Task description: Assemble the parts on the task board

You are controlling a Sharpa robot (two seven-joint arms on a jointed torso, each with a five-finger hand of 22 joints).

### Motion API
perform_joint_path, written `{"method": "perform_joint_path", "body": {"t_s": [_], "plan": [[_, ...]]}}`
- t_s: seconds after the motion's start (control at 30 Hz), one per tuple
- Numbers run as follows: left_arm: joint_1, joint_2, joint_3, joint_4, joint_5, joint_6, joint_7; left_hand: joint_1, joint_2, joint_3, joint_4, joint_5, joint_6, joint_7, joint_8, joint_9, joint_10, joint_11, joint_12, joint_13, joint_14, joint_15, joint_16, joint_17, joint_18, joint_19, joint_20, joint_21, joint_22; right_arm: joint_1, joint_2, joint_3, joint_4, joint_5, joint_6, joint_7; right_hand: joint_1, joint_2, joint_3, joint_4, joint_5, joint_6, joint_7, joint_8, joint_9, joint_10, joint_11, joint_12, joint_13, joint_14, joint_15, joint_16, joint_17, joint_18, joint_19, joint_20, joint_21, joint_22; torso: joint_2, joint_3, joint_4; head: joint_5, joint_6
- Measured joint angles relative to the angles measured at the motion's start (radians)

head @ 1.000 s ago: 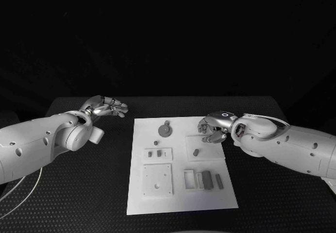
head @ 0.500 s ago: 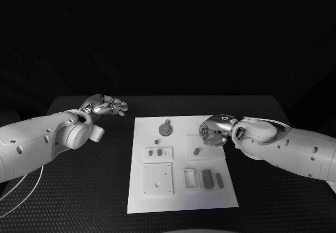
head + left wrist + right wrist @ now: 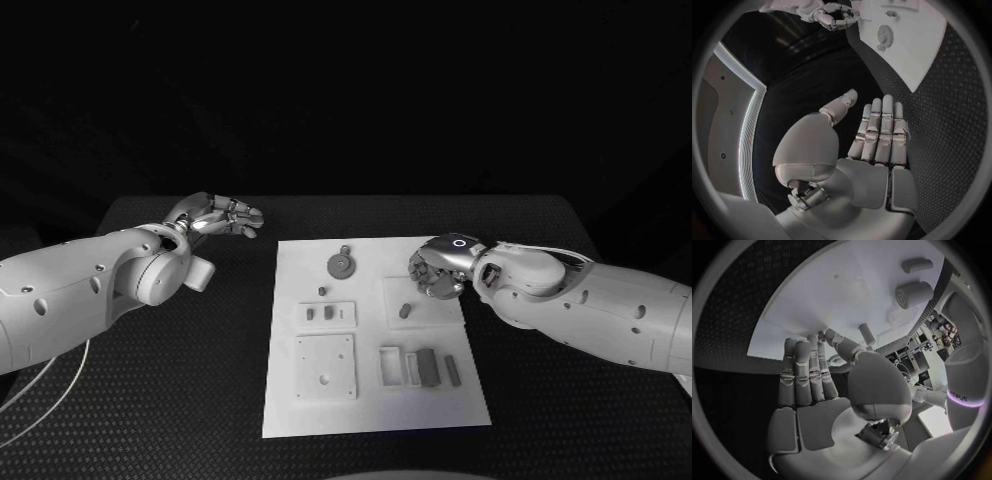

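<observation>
**Right robot hand edges inward over the board's right edge; left holds station**

Board [image 3: 372, 400]: white plate lying mid-bench [image 3: 144, 400], long axis running away from the robot. Parts on it are grey. Round disc [image 3: 339, 265] near the far edge. Small peg [image 3: 320, 293] just nearer than the disc. Two-slot block [image 3: 326, 314] at the left-middle. Short cylinder [image 3: 404, 311] on a raised square at the right-middle. Large square plate [image 3: 325, 368] at the near left. Open frame [image 3: 391, 366] beside it, with two dark bars [image 3: 426, 367] just to its right, near the board's right edge.

Right robot hand [image 3: 437, 270]: over the board's right edge, beside the raised square, close above the short cylinder but apart from it. Fingers curled and lying side by side in the right wrist view [image 3: 807, 375], thumb tip close against the index fingertip, nothing held. That view shows the cylinder [image 3: 867, 334] just past the fingertips.

Left robot hand [image 3: 219, 218]: off the board, over the bench's far left area, well apart from the parts. Fingers extended [image 3: 879, 132], thumb apart, palm bare, nothing held.

Change over the last second: right robot hand and forearm have crept a little inward and toward the robot along the board's right edge, now sitting closer to the short cylinder. Left robot hand barely shifted. No part has moved; all lie as before.
</observation>
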Motion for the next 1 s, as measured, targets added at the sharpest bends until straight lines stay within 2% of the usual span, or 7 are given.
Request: {"method": "perform_joint_path", "body": {"t_s": [0.23, 0.37, 0.43, 0.57, 0.8, 1.0], "plan": [[0.0, 0.0, 0.0, 0.0, 0.0, 0.001, -0.001, 0.0, 0.0, 0.0, 0.0, 0.0, 0.0, 0.0, 0.0, 0.0, 0.0, 0.0, 0.0, 0.0, 0.0, 0.0, 0.0, 0.003, 0.0, 0.0, 0.0, 0.0, -0.004, -0.007, 0.004, 0.001, 0.001, -0.026, -0.015, -0.006, 0.008, 0.008, -0.003, -0.003, 0.0, 0.03, -0.01, 0.007, -0.002, 0.027, -0.01, -0.004, 0.006, 0.015, -0.011, 0.006, 0.01, 0.0, 0.015, -0.007, 0.0, 0.005, 0.0, 0.0, -0.0001, 0.0, -0.004], [0.0, -0.001, 0.0, 0.0, 0.001, 0.002, -0.001, 0.0, 0.0, 0.0, 0.0, 0.0, -0.004, 0.004, 0.004, 0.0, 0.0, 0.0, 0.0, -0.001, 0.023, -0.009, 0.0, 0.015, 0.0, 0.004, -0.003, 0.0, -0.014, -0.01, 0.004, 0.001, 0.002, -0.043, -0.026, -0.012, 0.011, 0.022, -0.003, -0.003, 0.0, 0.053, -0.02, 0.018, -0.002, 0.053, -0.021, -0.007, 0.01, 0.029, -0.021, 0.02, 0.022, 0.0, 0.032, -0.014, 0.006, 0.005, 0.0, -0.0002, -0.0005, -0.001, -0.006], [0.0, -0.001, 0.0, 0.0, 0.001, 0.003, -0.001, 0.0, 0.0, 0.0, 0.0, 0.0, -0.004, 0.004, 0.004, 0.0, 0.0, 0.0, 0.0, -0.001, 0.023, -0.009, 0.0, 0.015, 0.0, 0.004, -0.003, 0.0, -0.015, -0.011, 0.004, 0.0, 0.004, -0.053, -0.031, -0.016, 0.016, 0.027, -0.003, -0.003, -0.001, 0.057, -0.018, 0.018, -0.002, 0.057, -0.025, -0.007, 0.01, 0.029, -0.021, 0.024, 0.026, 0.0, 0.034, -0.016, 0.006, 0.005, 0.0, -0.0002, -0.0007, -0.002, -0.007], [0.0, -0.001, 0.0, 0.0, 0.001, 0.003, -0.002, 0.0, 0.0, 0.0, 0.0, 0.0, -0.004, 0.004, 0.004, 0.0, 0.0, 0.0, 0.0, -0.001, 0.023, -0.009, 0.0, 0.017, 0.0, 0.004, -0.003, 0.0, -0.016, -0.014, 0.003, -0.001, 0.009, -0.07, -0.038, -0.022, 0.031, 0.03, -0.004, -0.004, -0.001, 0.07, -0.023, 0.021, -0.005, 0.069, -0.03, -0.011, 0.011, 0.038, -0.026, 0.031, 0.036, 0.0, 0.046, -0.021, 0.012, 0.005, 0.0, -0.0002, -0.0007, -0.003, -0.01], [0.0, -0.001, 0.0, -0.001, 0.001, 0.003, -0.002, 0.0, 0.0, 0.0, 0.0, 0.0, -0.004, 0.004, 0.004, 0.0, 0.0, 0.0, 0.0, -0.002, 0.023, -0.009, -0.004, 0.019, 0.0, 0.004, -0.003, 0.0, -0.02, -0.017, 0.003, -0.002, 0.013, -0.089, -0.048, -0.03, 0.043, 0.029, -0.004, -0.004, -0.004, 0.073, -0.026, 0.023, -0.006, 0.077, -0.031, -0.013, 0.017, 0.039, -0.029, 0.032, 0.043, -0.007, 0.054, -0.028, 0.015, 0.005, 0.0, -0.0001, -0.0007, -0.005, -0.011], [0.0, -0.001, 0.0, -0.003, 0.001, 0.003, -0.002, 0.0, 0.0, 0.0, 0.0, 0.0, -0.006, 0.001, 0.004, 0.0, 0.0, 0.0, 0.0, -0.002, 0.023, -0.009, -0.004, 0.02, 0.0, 0.004, -0.003, 0.0, -0.022, -0.019, -0.001, -0.004, 0.018, -0.092, -0.059, -0.034, 0.044, 0.03, -0.004, -0.004, -0.007, 0.073, -0.026, 0.023, -0.005, 0.084, -0.031, -0.016, 0.017, 0.044, -0.034, 0.036, 0.048, 0.003, 0.059, -0.027, 0.019, 0.005, 0.0, 0.0, -0.0006, -0.006, -0.011]]}}
